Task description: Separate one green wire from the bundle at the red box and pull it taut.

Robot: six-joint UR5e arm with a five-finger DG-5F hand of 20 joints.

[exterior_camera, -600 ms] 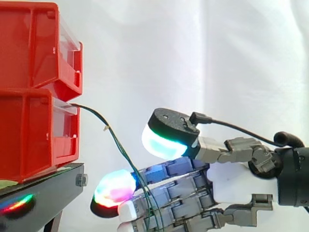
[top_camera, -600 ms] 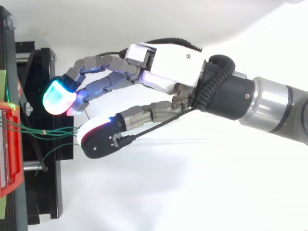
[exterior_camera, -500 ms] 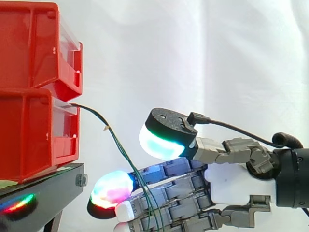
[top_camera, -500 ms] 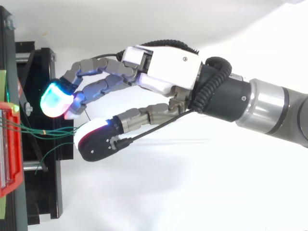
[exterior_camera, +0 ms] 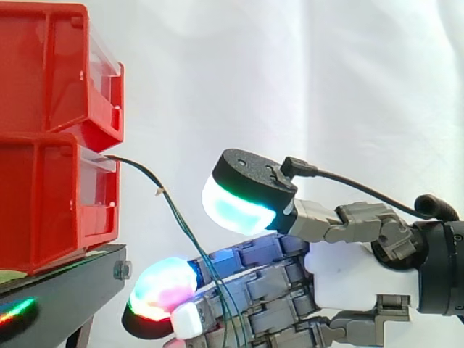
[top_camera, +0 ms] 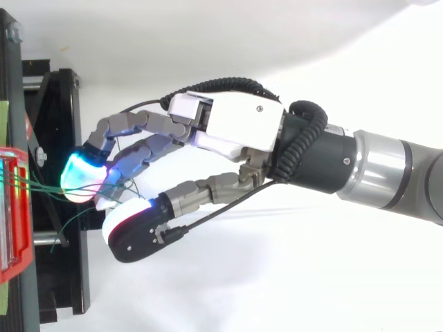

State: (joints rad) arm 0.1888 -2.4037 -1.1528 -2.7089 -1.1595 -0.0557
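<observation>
The hand (exterior_camera: 362, 279) is spread open just right of the red box (exterior_camera: 51, 196). Its fingers (exterior_camera: 246, 290) reach out almost straight toward the box, and its thumb (exterior_camera: 239, 199) is held up apart from them, squeezing nothing. The thin green wires (exterior_camera: 177, 214) come out of the front of the red box, slope down and run across the fingers near their glowing tips. Under the red box is a black stand (exterior_camera: 65, 286), and behind it hangs a white curtain (exterior_camera: 290, 87).
</observation>
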